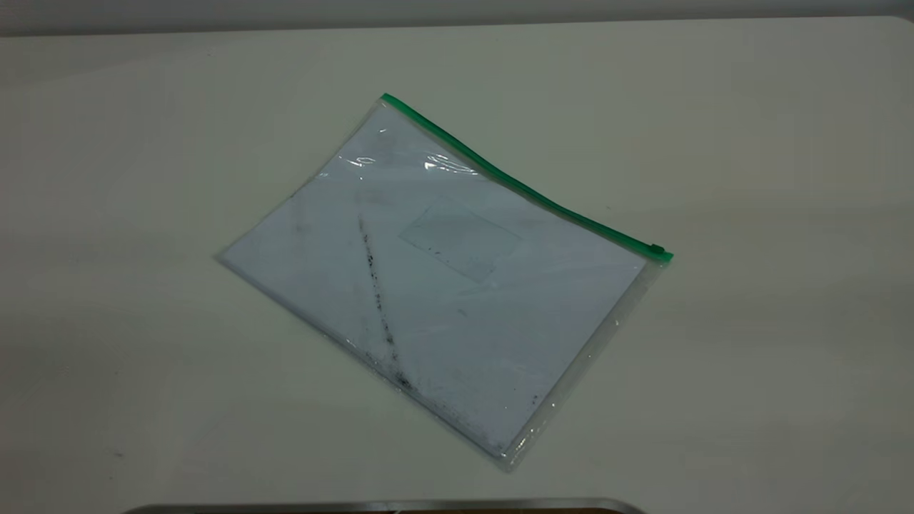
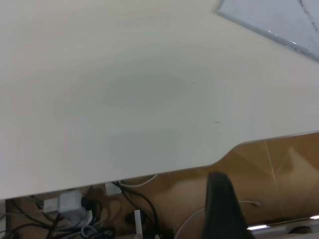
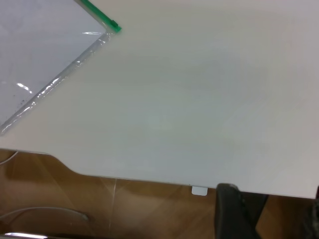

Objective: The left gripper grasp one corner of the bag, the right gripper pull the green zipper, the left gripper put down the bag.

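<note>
Black finger of the left tool (image 2: pixel 224 209) shows past the counter (image 1: pixel 750 143) edge, holding nothing; that tool is open, the right tool partly open. Well apart lies the bag (image 1: pixel 443 285), flat, green zipper (image 1: pixel 521 187) slider nearer the right arm. No legible writing.

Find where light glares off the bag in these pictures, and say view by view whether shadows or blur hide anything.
Exterior view: white glare streaks sit on the bag near its green zipper; soft shadows fall across the table, hiding nothing. Right wrist view: glints run along the bag's clear edge. Left wrist view: small glints along the bag's edge; only a bag corner shows, and a dark, blurred arm part sits low in the frame.
</note>
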Controlling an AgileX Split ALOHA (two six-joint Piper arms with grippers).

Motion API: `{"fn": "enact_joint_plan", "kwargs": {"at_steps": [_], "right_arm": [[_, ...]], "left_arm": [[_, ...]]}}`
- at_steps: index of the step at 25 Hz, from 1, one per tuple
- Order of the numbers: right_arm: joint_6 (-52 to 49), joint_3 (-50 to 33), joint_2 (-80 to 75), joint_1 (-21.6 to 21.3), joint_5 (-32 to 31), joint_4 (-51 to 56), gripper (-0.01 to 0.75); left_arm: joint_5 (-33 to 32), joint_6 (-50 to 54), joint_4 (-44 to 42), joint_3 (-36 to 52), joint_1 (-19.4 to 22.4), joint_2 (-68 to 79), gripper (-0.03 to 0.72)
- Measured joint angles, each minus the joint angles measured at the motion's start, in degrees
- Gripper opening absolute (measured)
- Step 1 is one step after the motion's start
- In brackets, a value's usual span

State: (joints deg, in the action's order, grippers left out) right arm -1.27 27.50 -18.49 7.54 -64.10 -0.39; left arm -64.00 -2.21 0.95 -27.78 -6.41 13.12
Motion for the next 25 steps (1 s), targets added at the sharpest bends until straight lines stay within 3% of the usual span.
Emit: {"fn": "enact_joint_plan", "kwargs": {"at_steps": [9,17,25], "right_arm": [[0.0,-0.04,2.07,0.0,0.06,0.39,0.422],[0.0,-0.1,18.85,-1.51,-0.13,0.39,0.422],[0.06,-0.1,19.43,-1.07,-0.33,0.39,0.422]], "left_arm": [[-0.05,0.0,0.01,0.0,0.07,-1.99,0.537],[-0.55,0.0,0.01,0.0,9.41,-13.77,0.537],[-0.83,0.0,0.07,0.0,8.06,-14.18,0.537]]}}
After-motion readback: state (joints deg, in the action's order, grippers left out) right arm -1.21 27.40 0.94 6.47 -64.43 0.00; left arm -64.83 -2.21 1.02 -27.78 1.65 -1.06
